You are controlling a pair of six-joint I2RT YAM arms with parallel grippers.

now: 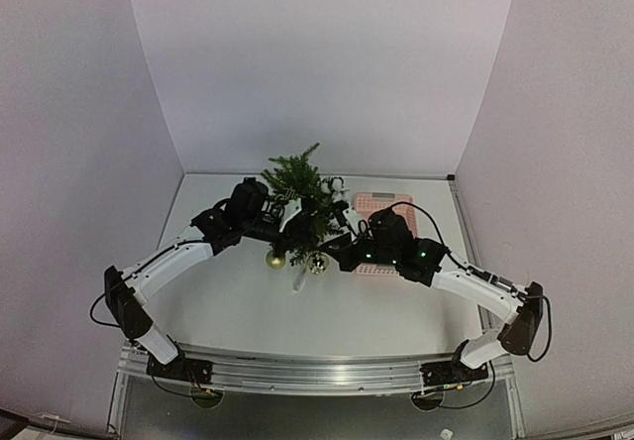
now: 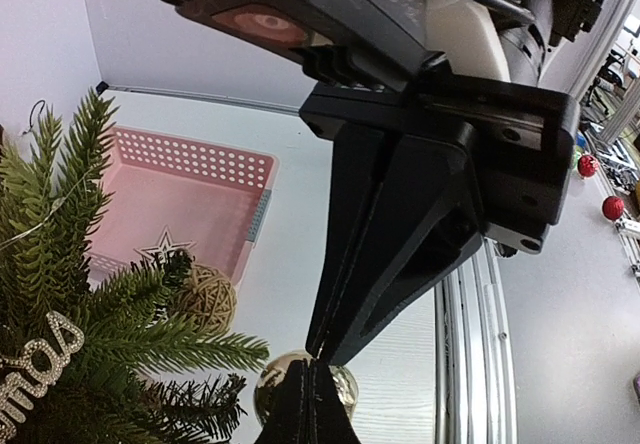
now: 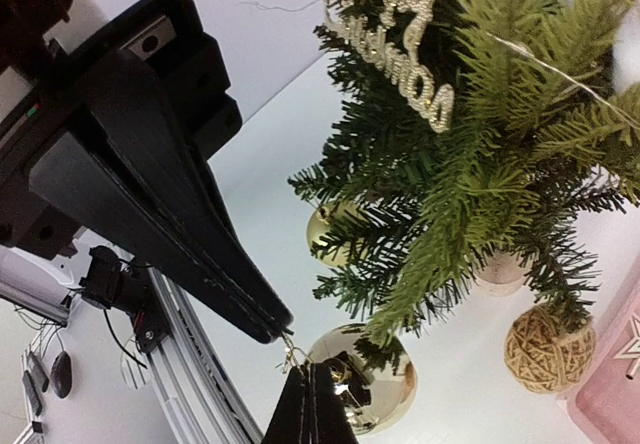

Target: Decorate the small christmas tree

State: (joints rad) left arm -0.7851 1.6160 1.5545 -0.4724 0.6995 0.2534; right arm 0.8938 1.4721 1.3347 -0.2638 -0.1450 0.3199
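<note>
at mid-tabletop [image 1: 248, 301] we note the small christmas tree [image 1: 297, 190] just beside the pink basket [image 1: 374, 205]. left claw [image 2: 315, 361] and right claw [image 3: 288, 349] are both pressed together. a gold bauble [image 3: 385, 389] sits right at the right claw's tips.

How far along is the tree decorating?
Done: a glitter sign and one gold ball are on the tree. In hand: the right gripper, shut, seems to pinch a second gold ball by its hook below the branches; the left gripper is shut too. Left: a star lies in the pink basket.
</note>
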